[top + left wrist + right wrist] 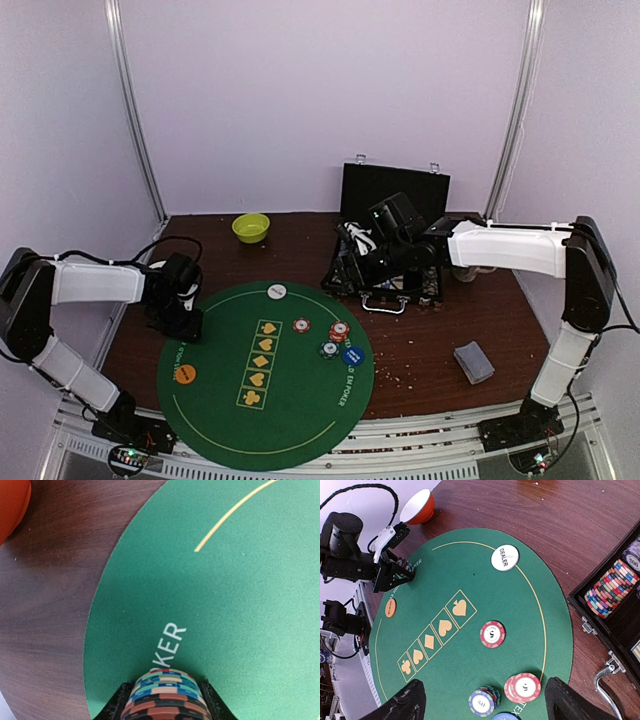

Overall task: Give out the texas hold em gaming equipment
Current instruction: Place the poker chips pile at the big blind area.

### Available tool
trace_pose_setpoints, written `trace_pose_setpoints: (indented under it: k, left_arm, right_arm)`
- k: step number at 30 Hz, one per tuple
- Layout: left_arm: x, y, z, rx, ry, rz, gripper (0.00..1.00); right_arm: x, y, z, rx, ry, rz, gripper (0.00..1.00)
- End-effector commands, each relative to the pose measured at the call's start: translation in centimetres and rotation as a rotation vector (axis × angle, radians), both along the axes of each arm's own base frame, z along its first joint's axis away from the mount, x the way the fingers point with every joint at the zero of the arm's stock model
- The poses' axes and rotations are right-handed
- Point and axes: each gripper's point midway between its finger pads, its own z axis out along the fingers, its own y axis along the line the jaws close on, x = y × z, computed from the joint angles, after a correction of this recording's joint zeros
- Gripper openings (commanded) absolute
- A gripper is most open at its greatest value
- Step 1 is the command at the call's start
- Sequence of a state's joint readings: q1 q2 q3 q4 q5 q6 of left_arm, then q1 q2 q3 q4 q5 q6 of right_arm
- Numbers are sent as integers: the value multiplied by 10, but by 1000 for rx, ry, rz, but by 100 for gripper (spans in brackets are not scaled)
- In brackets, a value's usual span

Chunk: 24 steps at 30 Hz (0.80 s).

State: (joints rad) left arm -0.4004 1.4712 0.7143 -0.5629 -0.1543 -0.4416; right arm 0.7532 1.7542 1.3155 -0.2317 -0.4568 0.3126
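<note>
- I find the open black case (625, 630) holding a row of poker chips (610, 587) on edge.
- Left gripper (166, 704) clamps a chip stack (167, 687) at the green mat (225, 605) edge.
- Right gripper (490, 698) jaws gape wide beside the case.
- Card deck (473, 362) lies right of the mat.
</note>
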Motion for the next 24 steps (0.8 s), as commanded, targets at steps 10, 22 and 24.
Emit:
trace_pose_setpoints:
  k: [10, 22, 24]
  left_arm:
    - [1, 2, -23, -3, -3, -13, 57]
    - [21, -14, 12, -75, -100, -48, 75]
    - [22, -17, 18, -97, -107, -54, 78]
  right_arm:
    - [-7, 4, 15, 26, -26, 27, 85]
    - [-2, 25, -13, -131, -111, -13, 83]
    - [3, 31, -20, -167, -152, -30, 82]
